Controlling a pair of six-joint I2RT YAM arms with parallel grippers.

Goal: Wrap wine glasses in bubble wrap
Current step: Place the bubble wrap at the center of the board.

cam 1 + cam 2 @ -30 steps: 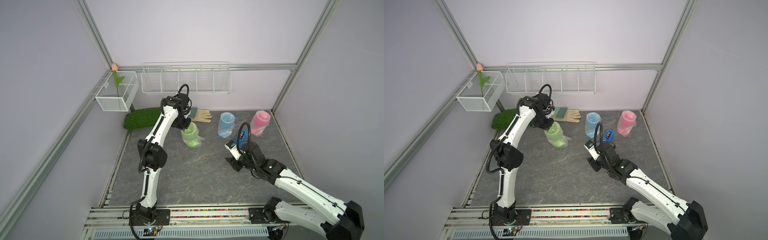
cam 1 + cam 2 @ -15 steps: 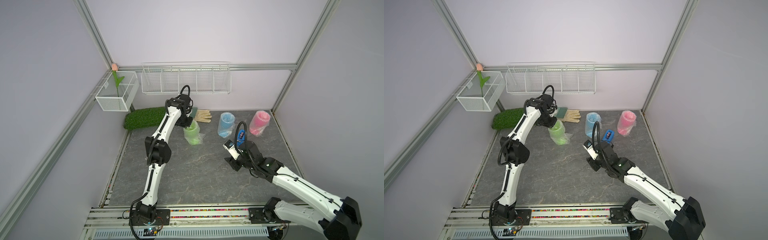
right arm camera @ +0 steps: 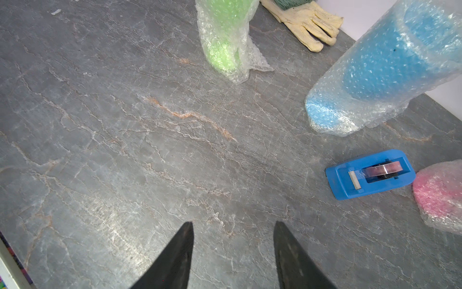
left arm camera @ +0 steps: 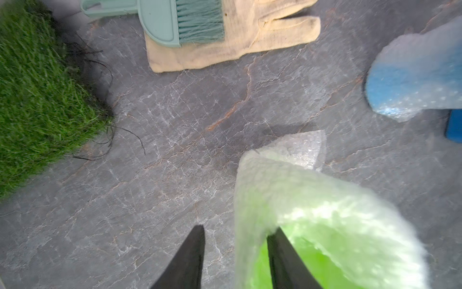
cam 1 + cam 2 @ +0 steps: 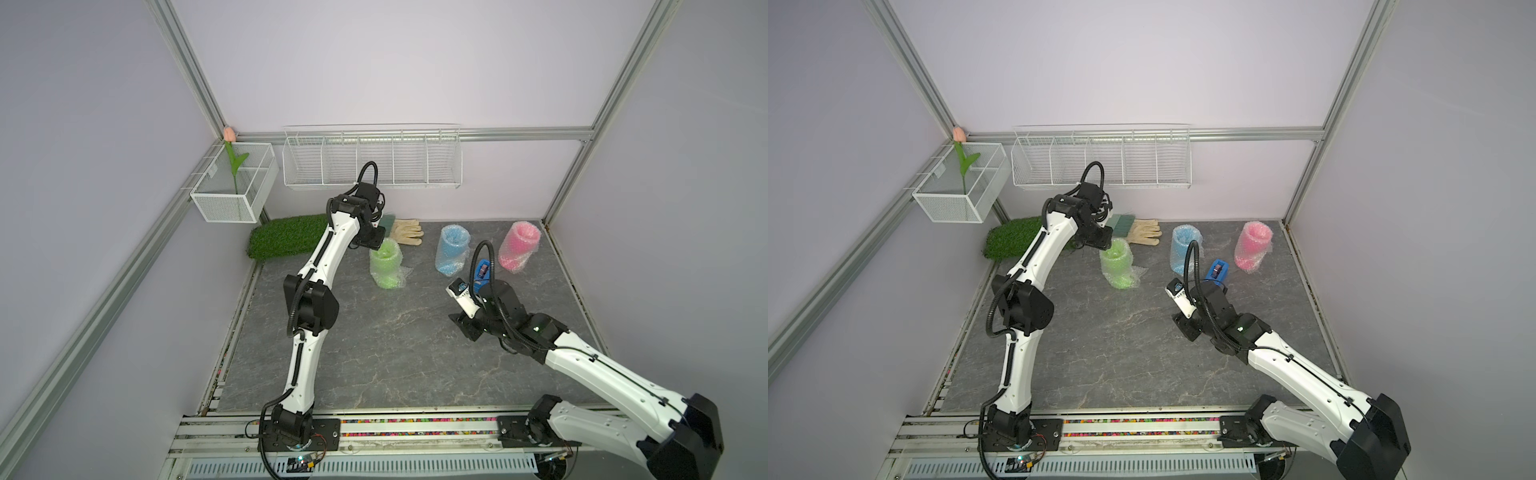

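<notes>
At the back of the worktop (image 5: 374, 353), my left pincer (image 4: 236, 227) has just spread astride the rim of the green glass (image 5: 385, 266), now upright in bubble wrap (image 3: 252, 57) near the blue glass (image 5: 451, 251) and pink glass (image 5: 519, 247), so wrapping looks done; right pincer (image 3: 232, 222) hangs spread.

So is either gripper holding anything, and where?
Nothing: left gripper open, straddling the bubble wrap rim on the green goblet; right gripper open, empty.

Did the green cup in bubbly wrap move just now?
Yes. The lime green plastic goblet in bubble wrap stood up straighter, its top swinging toward the cream fabric glove.
</notes>
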